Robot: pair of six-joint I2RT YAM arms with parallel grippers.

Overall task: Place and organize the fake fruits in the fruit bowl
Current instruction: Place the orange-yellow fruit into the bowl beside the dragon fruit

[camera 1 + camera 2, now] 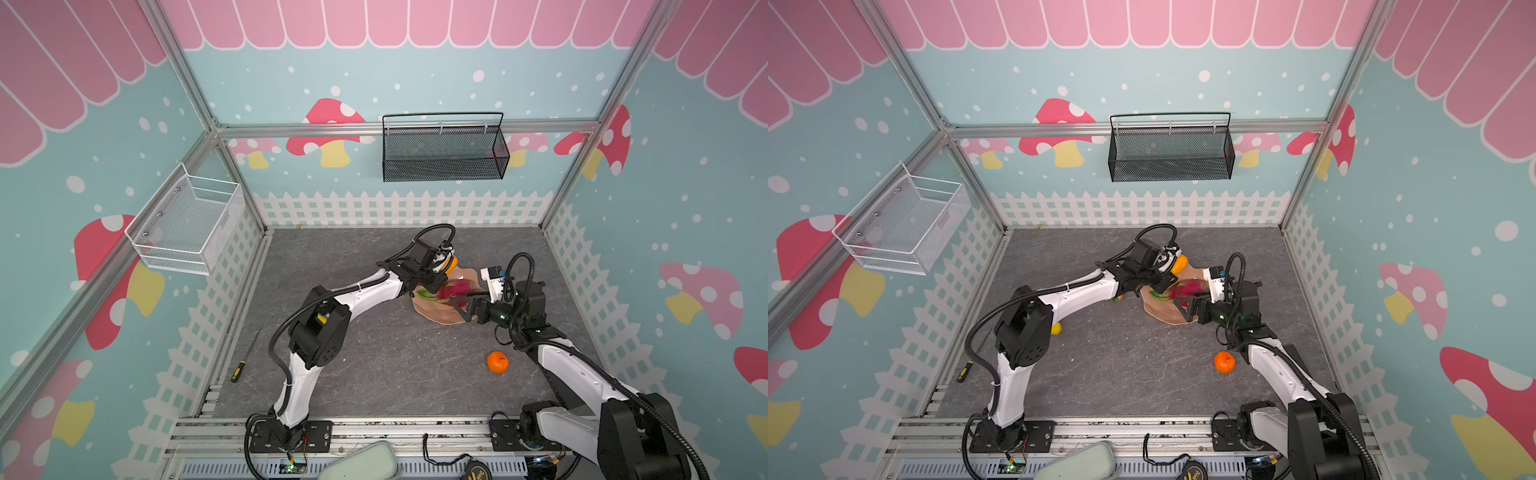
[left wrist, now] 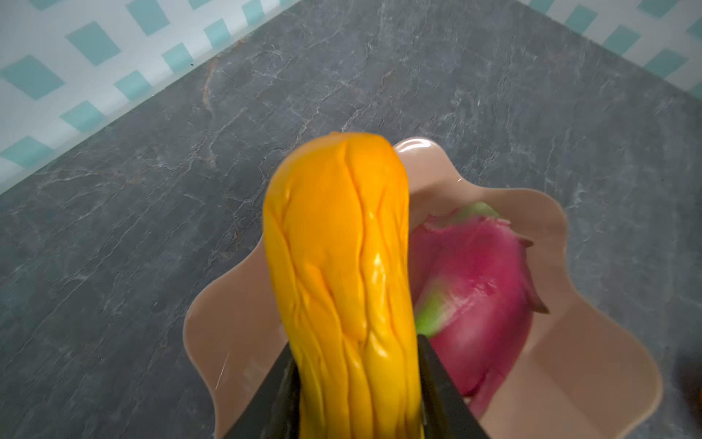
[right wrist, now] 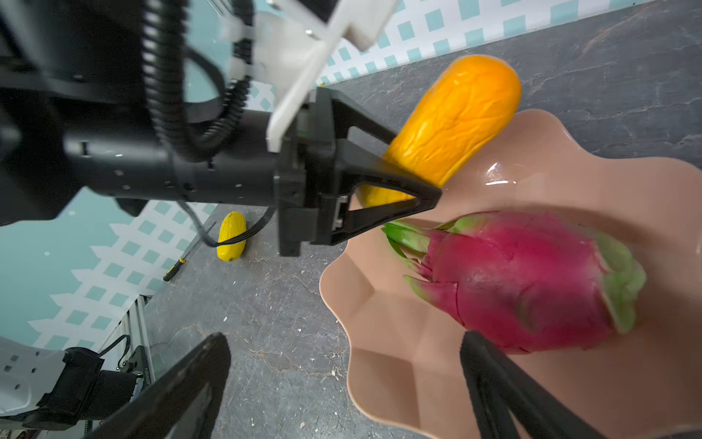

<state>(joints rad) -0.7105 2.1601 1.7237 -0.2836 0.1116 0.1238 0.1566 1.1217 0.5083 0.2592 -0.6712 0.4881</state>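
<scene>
Four toy fruits are showing, plus one bowl. The left fingers (image 3: 427, 195) are pinching a wrinkled yellow-orange oblong fruit (image 2: 342, 247), holding it tilted over the far rim of the glossy peach-pink scalloped bowl (image 1: 436, 313). One magenta dragon fruit with green tips (image 3: 524, 277) is lying inside. The right fingers (image 3: 178, 395) are hanging wide apart, straddling the bowl's rim beside the dragon fruit and gripping nothing. A second yellow oblong fruit (image 1: 1056, 328) is sitting by the left elbow. One round orange (image 1: 497, 362) is resting near the right arm, well apart from the bowl, with open grey marbled surface (image 1: 374, 374) lying between.
</scene>
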